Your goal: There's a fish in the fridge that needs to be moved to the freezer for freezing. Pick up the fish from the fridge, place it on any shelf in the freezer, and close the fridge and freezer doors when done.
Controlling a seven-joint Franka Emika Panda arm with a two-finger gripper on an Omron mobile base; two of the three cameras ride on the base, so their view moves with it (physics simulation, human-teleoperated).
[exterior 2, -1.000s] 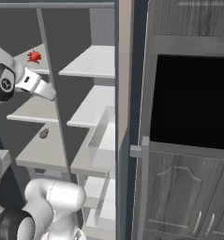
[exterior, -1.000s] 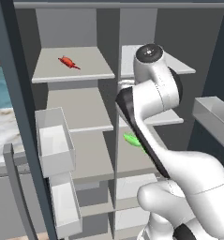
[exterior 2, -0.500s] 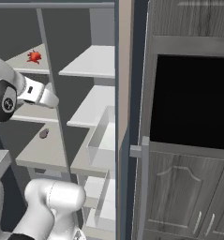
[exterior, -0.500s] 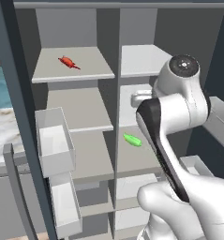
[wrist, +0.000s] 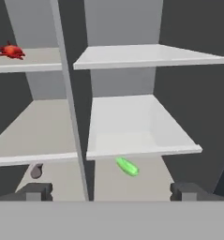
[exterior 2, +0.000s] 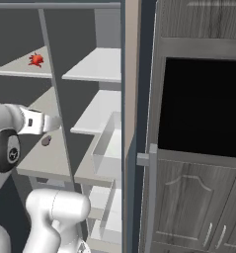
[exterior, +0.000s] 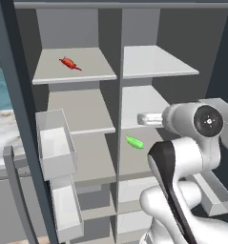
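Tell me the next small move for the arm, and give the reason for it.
Probably swing the open gripper down toward the fish. In the hand view the gripper faces the right-hand compartment, near the green fish, which lies on the lower shelf there. Nothing is held yet, so reaching the fish likely comes first.

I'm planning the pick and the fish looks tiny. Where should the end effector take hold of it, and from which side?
Grip the fish across its slim body, probably from the open front and slightly above: it lies flat on a shelf, with walls behind.
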